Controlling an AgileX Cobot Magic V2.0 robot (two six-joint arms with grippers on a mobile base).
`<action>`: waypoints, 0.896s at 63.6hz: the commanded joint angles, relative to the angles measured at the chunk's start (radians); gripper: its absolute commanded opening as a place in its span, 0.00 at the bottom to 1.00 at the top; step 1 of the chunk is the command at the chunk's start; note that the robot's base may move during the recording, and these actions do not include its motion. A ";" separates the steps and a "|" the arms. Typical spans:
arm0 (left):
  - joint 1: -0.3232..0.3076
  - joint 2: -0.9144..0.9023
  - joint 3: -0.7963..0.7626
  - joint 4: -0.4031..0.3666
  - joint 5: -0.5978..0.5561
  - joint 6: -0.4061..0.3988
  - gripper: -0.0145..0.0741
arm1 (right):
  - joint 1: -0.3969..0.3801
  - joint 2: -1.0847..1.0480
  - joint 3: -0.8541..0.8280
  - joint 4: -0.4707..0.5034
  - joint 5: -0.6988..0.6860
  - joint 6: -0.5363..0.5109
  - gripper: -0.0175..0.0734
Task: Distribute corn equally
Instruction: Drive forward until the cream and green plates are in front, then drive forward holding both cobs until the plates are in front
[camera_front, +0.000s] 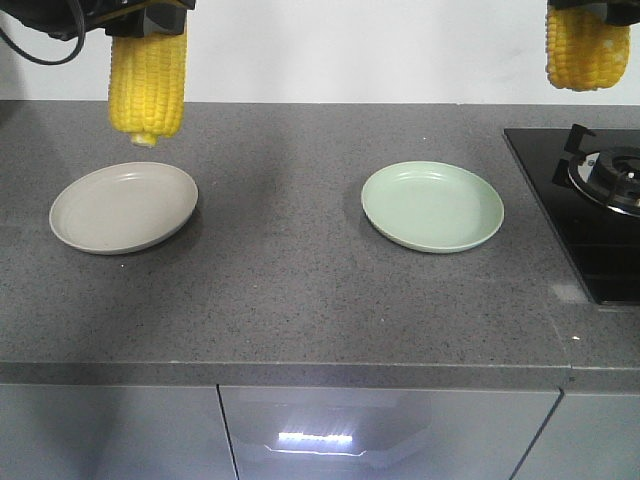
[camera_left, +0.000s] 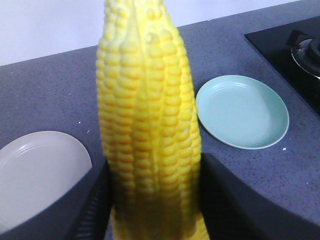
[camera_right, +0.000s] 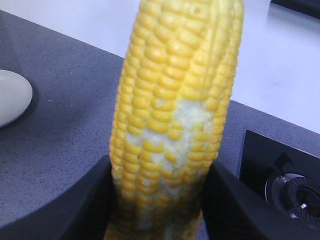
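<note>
**Two cobs aloft, both plates bare**

The left pincer (camera_left: 152, 205) pinches the left cob (camera_front: 147, 85) by one end. The cob hangs tip-down over the far rim of the grey plate (camera_front: 123, 207). The right pincer (camera_right: 157, 205) clamps the right cob (camera_front: 587, 47) the same way, high above the back of the counter (camera_front: 290, 300). That spot is beside the hob (camera_front: 590, 215) and well apart from the green plate (camera_front: 432, 205).

Dropping is the main risk, as I judge it. Each cob is a tapered cylinder of bumpy, glossy kernels and is gripped at one end only, so it could swivel or slide between the dark fingers. Let go upright, a cob would probably strike on its end, topple and roll. Both plates are shallow, smooth discs with low rims that would barely check it. Opened where it hangs now, the right pincer would send its cob onto speckled stone next to black glass and a metal burner, missing the plate. Landing both cobs on one plate would spoil the even split.

The right cob shows a pale patch of flattened kernels in the wrist view.
</note>
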 joint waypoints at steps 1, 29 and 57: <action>-0.003 -0.036 -0.023 0.006 -0.072 -0.010 0.16 | -0.008 -0.027 -0.030 -0.015 -0.075 -0.005 0.19; -0.003 -0.036 -0.023 0.006 -0.072 -0.010 0.16 | -0.008 -0.027 -0.030 -0.015 -0.075 -0.005 0.19; -0.003 -0.036 -0.023 0.006 -0.072 -0.010 0.16 | -0.008 -0.027 -0.030 -0.015 -0.075 -0.005 0.19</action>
